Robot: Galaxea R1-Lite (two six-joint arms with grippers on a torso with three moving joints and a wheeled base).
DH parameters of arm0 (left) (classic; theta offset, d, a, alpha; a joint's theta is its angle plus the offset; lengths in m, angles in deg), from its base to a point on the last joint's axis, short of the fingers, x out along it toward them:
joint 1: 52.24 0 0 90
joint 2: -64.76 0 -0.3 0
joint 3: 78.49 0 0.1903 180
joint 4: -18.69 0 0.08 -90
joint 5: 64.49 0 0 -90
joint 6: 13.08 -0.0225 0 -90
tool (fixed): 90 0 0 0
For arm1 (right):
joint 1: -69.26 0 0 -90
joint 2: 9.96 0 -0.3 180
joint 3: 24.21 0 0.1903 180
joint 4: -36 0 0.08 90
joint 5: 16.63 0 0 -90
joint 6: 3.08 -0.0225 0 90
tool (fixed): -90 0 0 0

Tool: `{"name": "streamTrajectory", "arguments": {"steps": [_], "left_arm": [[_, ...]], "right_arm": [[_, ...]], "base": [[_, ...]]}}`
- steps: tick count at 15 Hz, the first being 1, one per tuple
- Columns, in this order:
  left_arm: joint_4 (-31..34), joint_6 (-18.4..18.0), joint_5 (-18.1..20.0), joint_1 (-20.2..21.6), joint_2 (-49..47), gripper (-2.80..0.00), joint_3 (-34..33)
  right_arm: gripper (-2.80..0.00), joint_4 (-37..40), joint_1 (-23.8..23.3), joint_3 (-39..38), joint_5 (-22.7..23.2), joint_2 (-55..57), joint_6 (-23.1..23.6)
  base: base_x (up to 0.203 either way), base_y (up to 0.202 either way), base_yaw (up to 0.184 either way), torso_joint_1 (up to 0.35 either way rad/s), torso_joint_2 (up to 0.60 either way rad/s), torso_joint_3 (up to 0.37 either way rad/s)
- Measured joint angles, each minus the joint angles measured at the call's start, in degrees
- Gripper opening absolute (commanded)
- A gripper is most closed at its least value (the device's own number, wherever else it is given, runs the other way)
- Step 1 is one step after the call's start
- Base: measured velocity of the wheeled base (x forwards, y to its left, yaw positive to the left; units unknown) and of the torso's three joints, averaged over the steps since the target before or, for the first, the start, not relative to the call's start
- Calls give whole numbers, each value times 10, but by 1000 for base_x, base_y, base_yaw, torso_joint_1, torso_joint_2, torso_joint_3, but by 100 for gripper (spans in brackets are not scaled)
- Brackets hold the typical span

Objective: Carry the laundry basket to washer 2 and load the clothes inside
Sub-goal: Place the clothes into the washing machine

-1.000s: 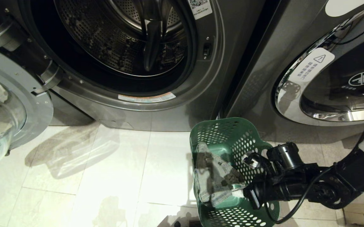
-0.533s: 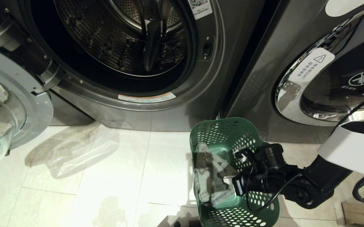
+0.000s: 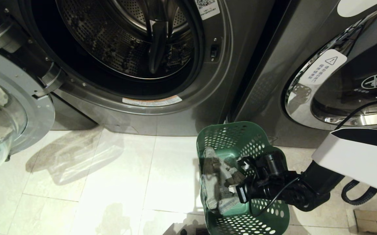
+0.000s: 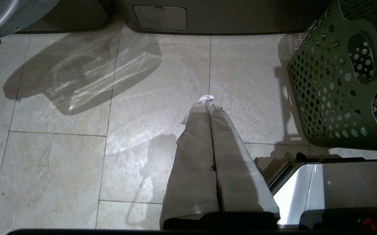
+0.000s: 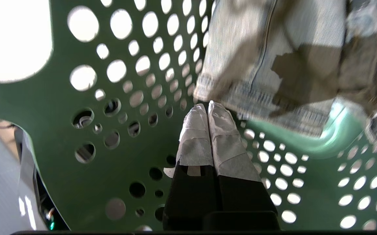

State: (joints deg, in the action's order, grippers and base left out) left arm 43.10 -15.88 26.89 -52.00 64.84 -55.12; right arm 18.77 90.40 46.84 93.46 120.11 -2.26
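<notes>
Washers: two dark grey front-loaders stand side by side in the head view. The open washer [image 3: 162, 58] fills the 11-to-12 o'clock part, its drum [image 3: 123, 39] bare and its glass door [image 3: 2, 117] swung out toward 9 o'clock. The closed washer [image 3: 332, 71] sits at 2 o'clock. No number label is readable on either.
Floor: pale tile floor [image 3: 103, 182] runs across the lower half, from 6 to 9 o'clock.
Right arm: one white-shelled arm comes in from 4 o'clock, its black wrist bent down over the basket's rim and angled toward 9 o'clock.
Laundry basket: one green perforated laundry basket [image 3: 237, 137] stands on the tiles at 5 o'clock, just in front of the gap between the two machines.
Clothes: one faded, patchy garment, the clothes [image 3: 216, 182], lies crumpled inside the basket against its 9 o'clock wall.
Right gripper: the right gripper [image 5: 207, 107] is inside the basket, its two taped fingers pressed together with nothing between them. In the right wrist view the tips sit just beside the garment's hem; whether they touch it is unclear.
Left gripper: the left gripper [image 4: 208, 99] hangs low over bare tiles, its wrapped fingers closed and empty. In the left wrist view the basket is off at 3 o'clock, well apart.
</notes>
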Motion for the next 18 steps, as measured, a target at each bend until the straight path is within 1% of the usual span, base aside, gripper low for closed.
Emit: {"name": "streamTrajectory", "arguments": {"steps": [3, 5, 13, 14, 16, 18], "left_arm": [[0, 0, 0, 0, 0, -280, 0], [0, 0, 0, 0, 0, -280, 0], [0, 0, 0, 0, 0, -280, 0], [0, 0, 0, 0, 0, -280, 0], [0, 0, 0, 0, 0, -280, 0], [0, 0, 0, 0, 0, -280, 0]], "right_arm": [[-280, 27, 0, 2, 0, 10, -1], [-280, 30, 0, 8, 1, 20, -1], [-280, 56, 5, 68, -4, 70, 4], [0, 56, 6, 79, -14, 75, 4], [0, 52, 7, 103, -47, 86, 4], [0, 35, 7, 114, -51, 96, 1]], "base": [[0, 0, 0, 0, 0, 0], [0, 0, 0, 0, 0, 0], [0, 0, 0, 0, 0, 0], [0, 0, 0, 0, 0, 0], [0, 0, 0, 0, 0, 0], [0, 0, 0, 0, 0, 0]]}}
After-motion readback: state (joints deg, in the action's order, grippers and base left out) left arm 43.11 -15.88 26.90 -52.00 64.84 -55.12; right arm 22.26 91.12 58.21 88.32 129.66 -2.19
